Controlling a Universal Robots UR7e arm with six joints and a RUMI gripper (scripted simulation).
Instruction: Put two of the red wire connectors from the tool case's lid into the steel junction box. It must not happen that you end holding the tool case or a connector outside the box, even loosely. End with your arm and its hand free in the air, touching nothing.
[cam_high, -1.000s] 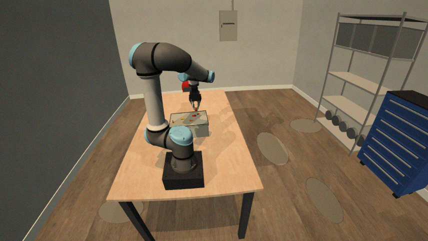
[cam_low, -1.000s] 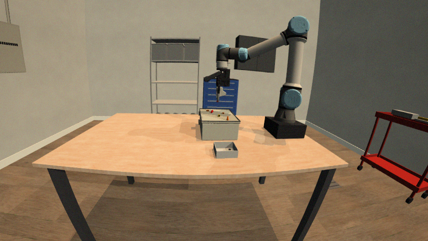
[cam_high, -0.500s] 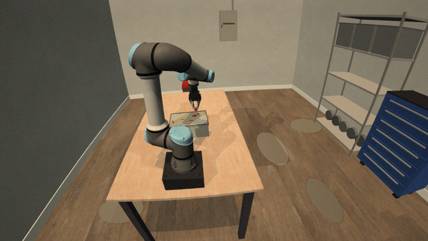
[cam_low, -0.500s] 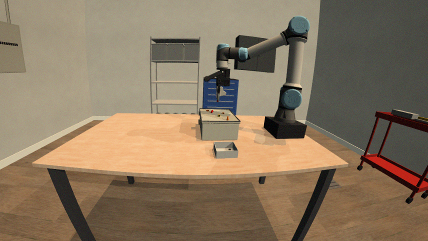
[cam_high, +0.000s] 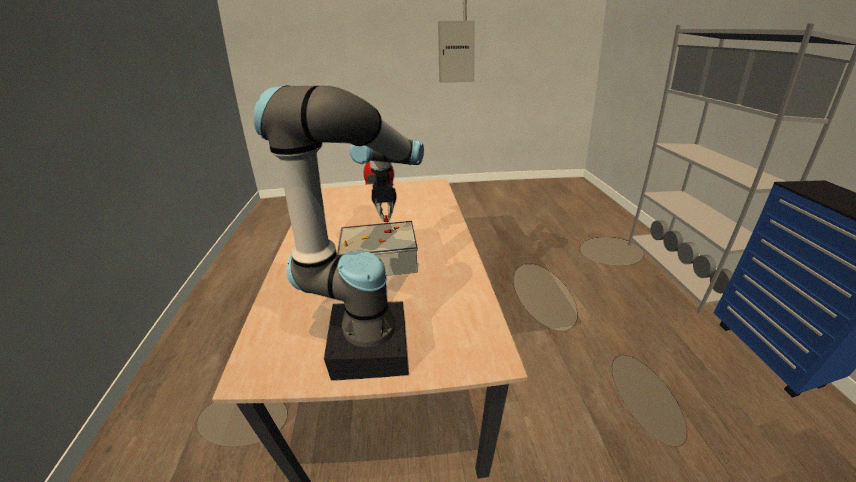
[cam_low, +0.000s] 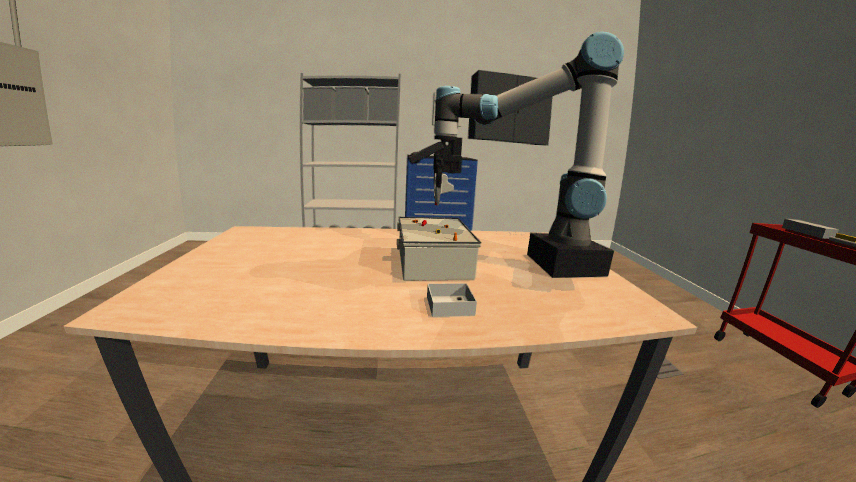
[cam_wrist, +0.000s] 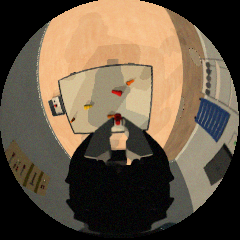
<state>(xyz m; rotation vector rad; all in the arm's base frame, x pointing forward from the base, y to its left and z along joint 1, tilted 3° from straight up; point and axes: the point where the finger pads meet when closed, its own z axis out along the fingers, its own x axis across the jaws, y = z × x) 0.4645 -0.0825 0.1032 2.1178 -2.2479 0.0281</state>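
Observation:
The grey tool case stands mid-table, and its flat lid carries several small red, orange and yellow wire connectors. One red connector lies near the lid's middle. My gripper hangs well above the lid's far side, shut on a red wire connector that shows at the fingertips in the wrist view. The gripper also shows in the top view. The open steel junction box sits on the table just in front of the case. It appears at the case's left edge in the wrist view.
My arm's black base stands on the table to the right of the case. An orange connector lies at the lid's near right. A red cart stands off the table to the right.

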